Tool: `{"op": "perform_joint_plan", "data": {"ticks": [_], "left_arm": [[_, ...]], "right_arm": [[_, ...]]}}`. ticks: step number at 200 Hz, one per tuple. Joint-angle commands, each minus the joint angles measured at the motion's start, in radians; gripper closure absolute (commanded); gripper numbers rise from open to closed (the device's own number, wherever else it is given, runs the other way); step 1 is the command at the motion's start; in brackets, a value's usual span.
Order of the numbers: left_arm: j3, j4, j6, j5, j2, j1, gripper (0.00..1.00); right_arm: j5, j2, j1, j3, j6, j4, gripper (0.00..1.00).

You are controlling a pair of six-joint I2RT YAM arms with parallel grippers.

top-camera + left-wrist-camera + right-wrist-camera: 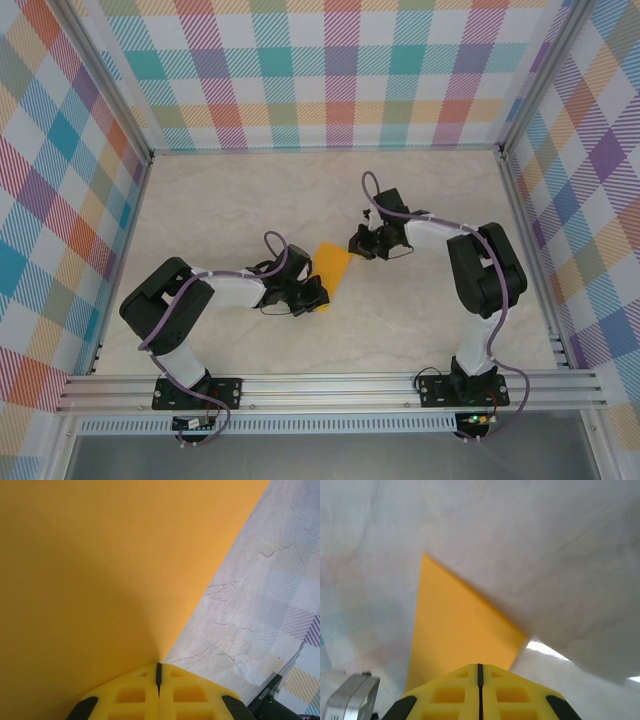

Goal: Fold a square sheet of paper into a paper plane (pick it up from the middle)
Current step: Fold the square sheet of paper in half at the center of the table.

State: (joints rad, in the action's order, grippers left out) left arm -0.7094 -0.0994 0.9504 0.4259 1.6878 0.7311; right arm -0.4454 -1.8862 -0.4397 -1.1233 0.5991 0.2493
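Top view: my left gripper (318,296) sits a little left of the tabletop's (230,200) middle, with the arm reaching in from the near left. My right gripper (356,243) is just beyond it, further away and to the right, pointing left. The two are close together.

The orange-yellow sheet of paper (331,266) lies between them. It shows as a slanted strip running from its far end beside the right gripper down to its near end at the left gripper. From above it looks narrower than a square; I cannot tell whether it is folded or tilted.

Left wrist view: my left gripper (159,672) is pressed together, its yellow fingers (130,695) meeting in a thin dark seam. The sheet of paper (100,580) covers the left and middle of the view. Its right edge runs straight down into that seam, so I read this as a pinch on the paper's edge. The marbled tabletop (260,605) shows to the right.

Right wrist view: my right gripper (480,672) is also pressed together, fingers (510,695) seam to seam. The sheet of paper (455,625) spreads away from the fingertips as a blurred orange wedge, with one corner out to the right. The paper reaches the fingertips, but I cannot tell whether any of it is caught between them. Pale tabletop (520,540) lies around it.

Plaid walls (340,70) enclose the left, far and right sides.
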Motion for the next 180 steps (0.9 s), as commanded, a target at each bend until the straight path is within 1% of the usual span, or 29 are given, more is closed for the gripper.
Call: {"op": "perform_joint_plan", "data": {"ticks": [1,35,53,75,103,139,180], "left_arm": [[0.045,0.181,0.003,-0.049,0.023,0.014,1.0],[0.047,0.181,0.001,-0.046,0.022,0.014,1.0],[0.05,0.182,0.001,-0.043,0.017,0.014,1.0],[0.061,0.182,-0.001,-0.038,0.005,0.014,1.0],[0.091,0.175,-0.002,-0.003,-0.025,0.014,0.97],[0.112,0.225,-0.046,0.035,-0.075,0.022,0.96],[0.089,0.306,-0.08,0.026,-0.127,0.026,0.95]], "right_arm": [[-0.073,-0.025,-0.049,0.031,0.026,-0.03,0.93],[-0.119,-0.078,-0.082,0.01,0.026,-0.054,0.93],[-0.096,-0.105,-0.085,-0.02,0.023,-0.014,0.93],[-0.035,-0.134,-0.085,-0.055,0.017,0.058,0.94],[0.03,-0.164,-0.085,-0.09,0.021,0.133,0.94],[0.049,-0.18,-0.086,-0.111,0.022,0.162,0.94],[0.051,-0.176,-0.085,-0.125,0.016,0.179,0.94]]}}
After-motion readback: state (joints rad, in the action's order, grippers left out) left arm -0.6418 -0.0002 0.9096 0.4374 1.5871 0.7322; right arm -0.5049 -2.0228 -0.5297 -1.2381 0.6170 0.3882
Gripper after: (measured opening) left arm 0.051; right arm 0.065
